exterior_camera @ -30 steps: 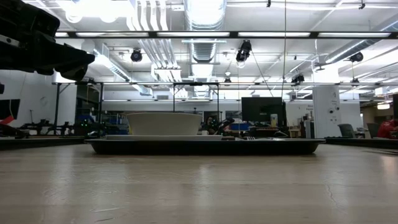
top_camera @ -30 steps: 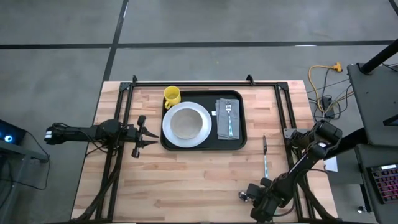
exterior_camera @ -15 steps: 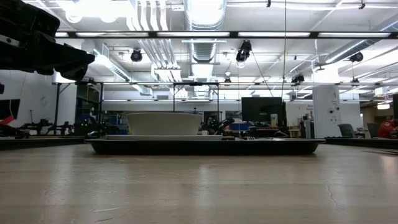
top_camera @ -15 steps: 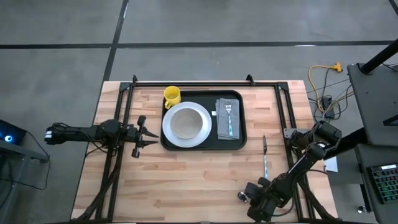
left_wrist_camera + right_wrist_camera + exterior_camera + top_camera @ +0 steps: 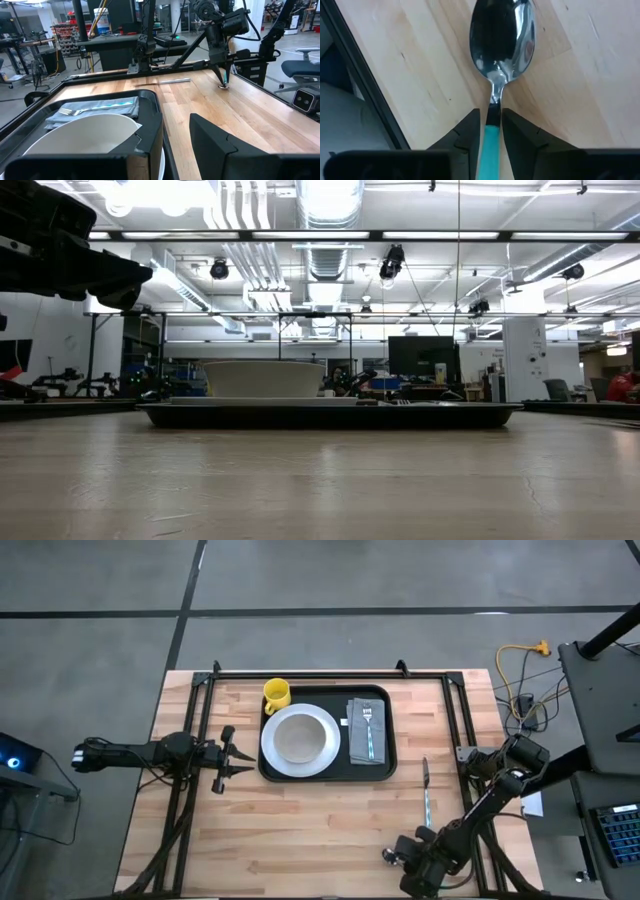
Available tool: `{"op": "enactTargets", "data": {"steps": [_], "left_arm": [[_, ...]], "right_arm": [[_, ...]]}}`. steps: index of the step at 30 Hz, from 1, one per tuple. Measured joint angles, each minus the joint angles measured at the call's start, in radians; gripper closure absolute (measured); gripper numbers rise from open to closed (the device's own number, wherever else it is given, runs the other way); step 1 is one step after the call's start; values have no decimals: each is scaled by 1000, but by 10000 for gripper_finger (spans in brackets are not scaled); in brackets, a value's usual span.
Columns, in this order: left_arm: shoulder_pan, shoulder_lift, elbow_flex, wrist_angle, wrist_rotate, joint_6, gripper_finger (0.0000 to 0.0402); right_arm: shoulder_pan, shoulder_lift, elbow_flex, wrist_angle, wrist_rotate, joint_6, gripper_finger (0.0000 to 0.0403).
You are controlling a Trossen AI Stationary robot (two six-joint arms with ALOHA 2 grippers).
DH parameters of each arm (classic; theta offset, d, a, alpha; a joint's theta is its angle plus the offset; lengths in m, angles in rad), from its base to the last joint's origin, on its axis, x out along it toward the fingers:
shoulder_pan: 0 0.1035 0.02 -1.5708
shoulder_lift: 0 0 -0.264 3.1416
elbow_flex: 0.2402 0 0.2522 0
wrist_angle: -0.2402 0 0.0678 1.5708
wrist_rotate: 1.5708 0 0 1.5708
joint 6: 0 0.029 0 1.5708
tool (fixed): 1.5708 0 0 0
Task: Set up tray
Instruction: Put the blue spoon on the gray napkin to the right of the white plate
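Gripping a spoon [image 5: 499, 45], right fingers [image 5: 517, 135] show only wrist-side.

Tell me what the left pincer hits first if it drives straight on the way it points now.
Probably the white plate on the black tray, or the tray's near rim just before it. The left pincer, open, points right at the tray's left edge; its height over the rim is unclear.

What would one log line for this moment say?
right gripper: shut on spoon, at table surface | left gripper: open, waiting beside tray
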Motion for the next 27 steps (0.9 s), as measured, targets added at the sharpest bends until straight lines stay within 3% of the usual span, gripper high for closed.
{"op": "enactTargets", "data": {"steps": [6,13,27], "left_arm": [[0,0,0,0,0,0,318],[0,0,0,0,0,0,318],[0,0,0,0,0,0,318]], "right_arm": [[0,-2,0,0,-5,2,333],[0,-2,0,-12,-82,-48,338],[0,-3,-1,-12,-91,-56,340]]}}
